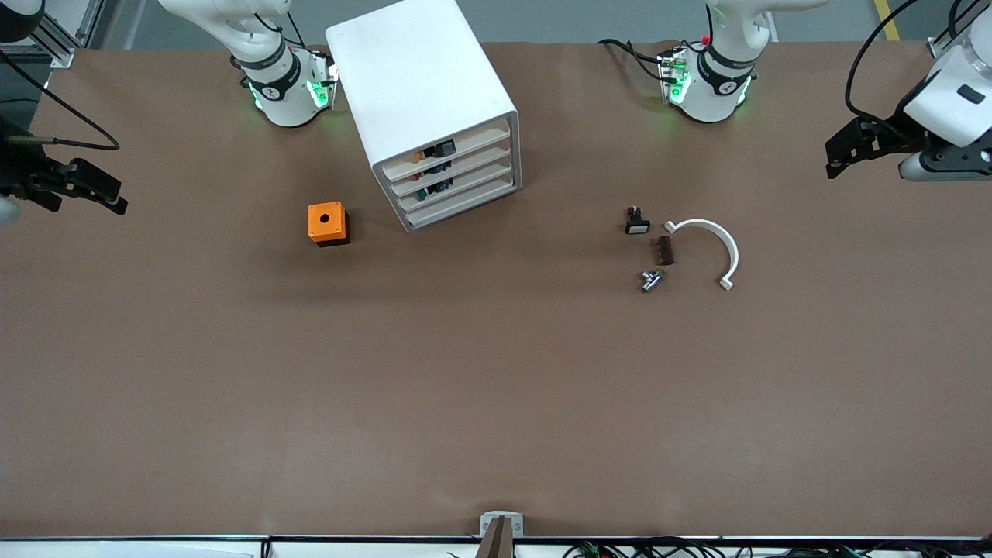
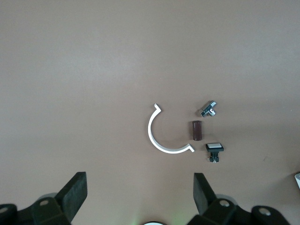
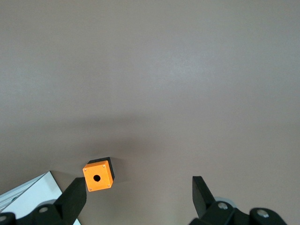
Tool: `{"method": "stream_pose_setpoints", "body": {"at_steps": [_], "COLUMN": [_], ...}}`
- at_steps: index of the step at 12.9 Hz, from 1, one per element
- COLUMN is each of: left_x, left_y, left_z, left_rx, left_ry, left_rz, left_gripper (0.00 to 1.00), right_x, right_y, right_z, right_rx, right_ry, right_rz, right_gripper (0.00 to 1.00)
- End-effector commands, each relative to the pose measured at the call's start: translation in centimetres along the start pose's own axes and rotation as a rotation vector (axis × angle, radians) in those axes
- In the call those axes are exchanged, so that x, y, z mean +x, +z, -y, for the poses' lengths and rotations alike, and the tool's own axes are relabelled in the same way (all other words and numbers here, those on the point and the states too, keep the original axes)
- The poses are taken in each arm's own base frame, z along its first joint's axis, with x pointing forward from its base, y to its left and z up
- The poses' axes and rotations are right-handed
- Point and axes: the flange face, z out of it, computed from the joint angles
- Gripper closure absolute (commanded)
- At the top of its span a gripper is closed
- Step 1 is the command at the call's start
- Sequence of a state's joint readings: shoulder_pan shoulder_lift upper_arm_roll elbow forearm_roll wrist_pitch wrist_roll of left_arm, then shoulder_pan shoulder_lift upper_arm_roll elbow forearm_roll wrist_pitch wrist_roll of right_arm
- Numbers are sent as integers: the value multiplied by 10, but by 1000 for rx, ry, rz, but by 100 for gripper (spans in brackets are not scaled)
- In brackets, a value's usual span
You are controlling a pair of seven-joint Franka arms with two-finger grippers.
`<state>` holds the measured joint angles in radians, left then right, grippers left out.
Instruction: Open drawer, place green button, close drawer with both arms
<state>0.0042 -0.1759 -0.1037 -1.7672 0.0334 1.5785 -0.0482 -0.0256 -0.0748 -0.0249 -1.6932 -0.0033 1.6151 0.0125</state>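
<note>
Nearest the front camera, toward the left arm's end of the table: a small metal fitting (image 1: pixel 651 280), lying on its side. Just above it in the front view, a short brown block (image 1: pixel 666 250), and beside that a white half-ring clip (image 1: pixel 717 246) with its opening turned toward the block. A little farther, close to the block, a black switch (image 1: pixel 636 222) with a white face. About level with the switch but toward the right arm's end, an orange box (image 1: pixel 328 223) with a round hole in its top, standing alone near the cabinet (image 1: pixel 422 77). Farther still, the white cabinet itself, set at an angle, all four drawers pushed in. Third from the top, the drawer (image 1: pixel 465 186), shut; in the gap above its front, a glimpse of green and black, apparently the button (image 1: pixel 422 194). Left gripper (image 1: pixel 841 155) hangs over the left arm's end of the table, fingers spread wide, gripping nothing. Right gripper (image 1: pixel 108 194) hangs over the right arm's end, likewise spread wide and empty.
</note>
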Motion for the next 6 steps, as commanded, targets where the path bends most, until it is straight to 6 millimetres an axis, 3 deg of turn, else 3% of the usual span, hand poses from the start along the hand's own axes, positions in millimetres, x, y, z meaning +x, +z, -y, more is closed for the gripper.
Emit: {"method": "stream_pose_setpoints", "body": {"at_steps": [1, 6], "left_x": [-12, 6], "left_y": [-5, -12], "left_z": [3, 4], "left_rx": [19, 8], "left_ry": [9, 8], "left_rz": [-25, -16], "left_gripper": [0, 0], "right_x": [-4, -4], "right_y": [-5, -5], "right_z": [-1, 0], "right_rx": [-11, -9], "right_ry": [-10, -11], "right_rz": [-2, 0], "right_gripper": [0, 0]}}
